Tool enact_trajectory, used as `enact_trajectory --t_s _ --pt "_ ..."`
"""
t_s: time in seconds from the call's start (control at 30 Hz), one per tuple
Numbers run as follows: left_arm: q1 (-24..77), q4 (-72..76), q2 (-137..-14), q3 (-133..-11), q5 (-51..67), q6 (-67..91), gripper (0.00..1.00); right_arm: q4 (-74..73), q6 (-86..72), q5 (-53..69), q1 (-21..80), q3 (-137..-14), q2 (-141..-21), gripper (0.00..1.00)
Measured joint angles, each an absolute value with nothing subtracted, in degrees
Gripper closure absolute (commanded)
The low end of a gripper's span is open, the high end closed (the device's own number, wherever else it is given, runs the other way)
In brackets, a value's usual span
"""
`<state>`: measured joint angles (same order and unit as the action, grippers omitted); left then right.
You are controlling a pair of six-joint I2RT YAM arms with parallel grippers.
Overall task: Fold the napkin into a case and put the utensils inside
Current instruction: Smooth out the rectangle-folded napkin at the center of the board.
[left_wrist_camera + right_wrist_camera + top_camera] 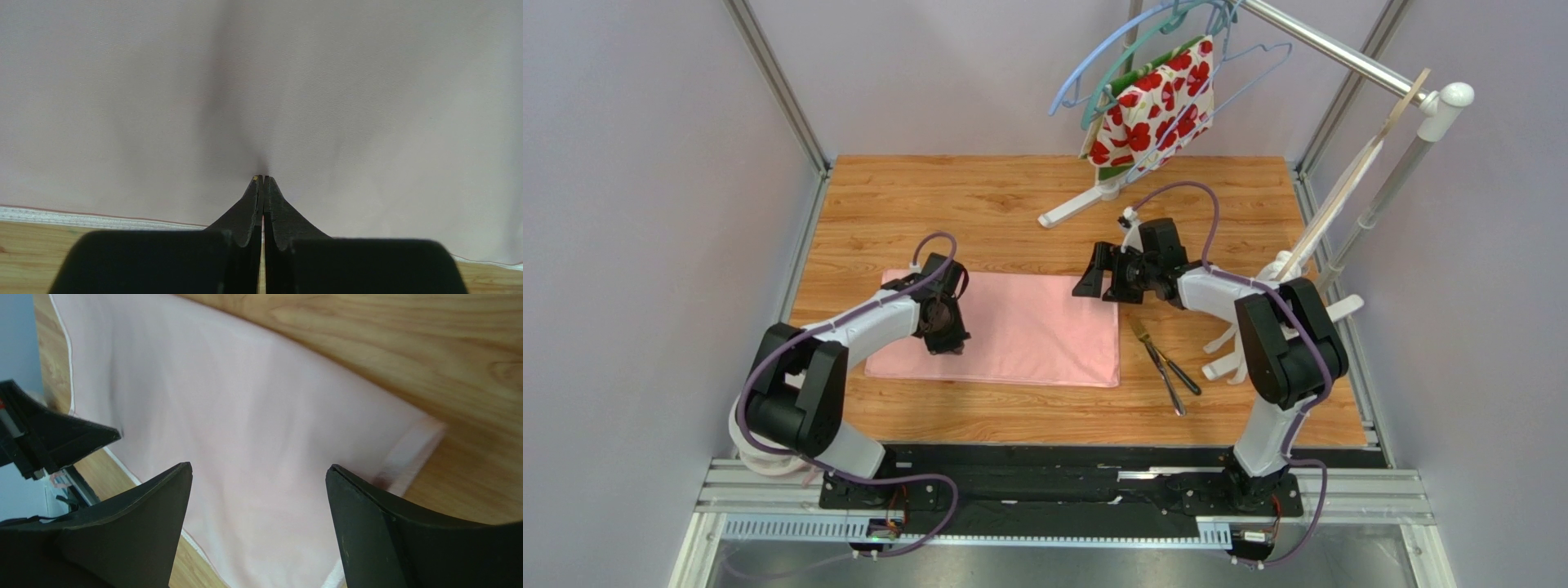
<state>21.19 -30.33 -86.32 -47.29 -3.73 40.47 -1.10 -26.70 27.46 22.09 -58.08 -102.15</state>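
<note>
Pink, slightly shiny soft cloth puckers between the tight-shut tips of my left gripper (264, 179), which pinches the napkin (1032, 328) near its front edge. It lies spread on the wooden table (1014, 202), no case formed yet. My right gripper (258, 467) hangs wide open, empty, over its far right corner. The utensils (1166, 364), a silver fork and a darker thin piece, wait just beside.

The napkin (1026, 328) is plain light pink, the table (1014, 208) brown wood-grain, the hanging cloth (1155, 104) white with red flowers
</note>
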Motion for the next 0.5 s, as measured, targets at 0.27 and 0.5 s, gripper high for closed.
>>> enact_trajectory --t_s 0.27,0.5 --pt "21.19 -32.91 -87.44 -47.44 -5.72 40.93 1.00 -0.60 -25.43 26.89 17.10 -58.78 -105.58 0.16" --pt "21.19 -33.67 -87.57 -48.12 -4.86 39.99 1.00 -4.84 -24.27 24.16 18.83 -61.60 -104.73 0.15"
